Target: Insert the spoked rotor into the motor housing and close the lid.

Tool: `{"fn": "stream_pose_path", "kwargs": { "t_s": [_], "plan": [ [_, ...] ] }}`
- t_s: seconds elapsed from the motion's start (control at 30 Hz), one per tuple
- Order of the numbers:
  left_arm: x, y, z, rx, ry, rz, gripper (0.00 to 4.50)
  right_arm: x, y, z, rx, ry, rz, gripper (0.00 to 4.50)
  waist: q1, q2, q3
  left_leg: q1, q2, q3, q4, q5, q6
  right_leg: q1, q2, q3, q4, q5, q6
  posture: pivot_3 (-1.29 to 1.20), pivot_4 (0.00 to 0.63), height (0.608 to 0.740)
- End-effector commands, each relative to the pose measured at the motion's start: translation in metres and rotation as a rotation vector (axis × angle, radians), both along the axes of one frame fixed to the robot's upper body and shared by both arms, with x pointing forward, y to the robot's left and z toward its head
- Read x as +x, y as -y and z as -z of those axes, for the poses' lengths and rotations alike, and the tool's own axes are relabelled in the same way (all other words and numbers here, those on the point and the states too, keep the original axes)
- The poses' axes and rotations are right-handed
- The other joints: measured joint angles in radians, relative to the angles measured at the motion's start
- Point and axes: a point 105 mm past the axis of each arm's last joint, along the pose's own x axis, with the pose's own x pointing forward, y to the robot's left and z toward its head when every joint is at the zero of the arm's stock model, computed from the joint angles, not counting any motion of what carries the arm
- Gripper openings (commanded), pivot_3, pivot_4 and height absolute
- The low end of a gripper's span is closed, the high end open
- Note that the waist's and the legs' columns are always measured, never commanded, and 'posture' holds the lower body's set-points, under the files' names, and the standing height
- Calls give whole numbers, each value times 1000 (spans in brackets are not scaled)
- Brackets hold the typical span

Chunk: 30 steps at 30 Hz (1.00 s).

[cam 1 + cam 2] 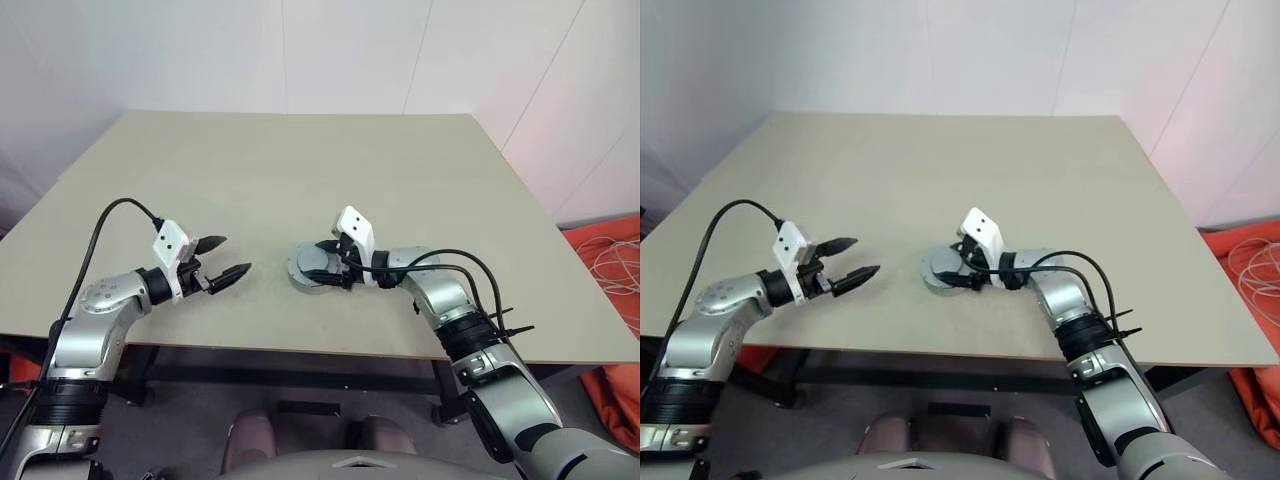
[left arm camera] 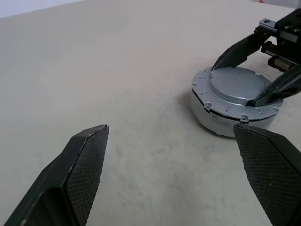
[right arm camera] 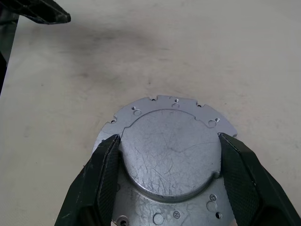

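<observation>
lid (image 3: 170,153) plain face up, seated on motor housing (image 2: 214,123) near tabletop (image 1: 300,160) front edge. right claw (image 3: 169,155) straddles lid's raised centre, fingers at rim on both sides, grip unconfirmed. left claw (image 1: 228,258) released, well apart, pointing toward housing.

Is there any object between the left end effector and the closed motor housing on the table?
Nothing visible stands between them. Only bare table lies between the open left end effector and the motor housing. The lid sits on the housing, and the right end effector has one finger on each side of the lid's raised centre.
</observation>
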Motion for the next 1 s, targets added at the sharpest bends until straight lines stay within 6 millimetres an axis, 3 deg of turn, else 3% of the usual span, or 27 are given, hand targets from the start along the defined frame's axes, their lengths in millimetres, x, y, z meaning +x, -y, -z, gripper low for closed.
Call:
{"fn": "stream_pose_path", "kwargs": {
  "t_s": [0.03,0.33,1.0],
  "plan": [
    [-6,0,-15,-13,52,33,4500,3,-4,-27,52,47,-39,3144,0,0,0,0,0,0,0,0,0,0,0,0,0,0,0,0,0,740],
    [-17,4,-7,-9,15,69,4500,8,1,-35,13,70,-65,3144,3,0,0,-1,0,0,-4,0,-1,-1,0,0,-2,0,0,0,0,740],
    [-16,7,-4,-13,8,82,4500,6,4,-9,-64,43,-58,3144,2,0,0,0,0,0,-4,0,-1,-1,0,0,-2,0,0,0,0,740]
  ]
}}
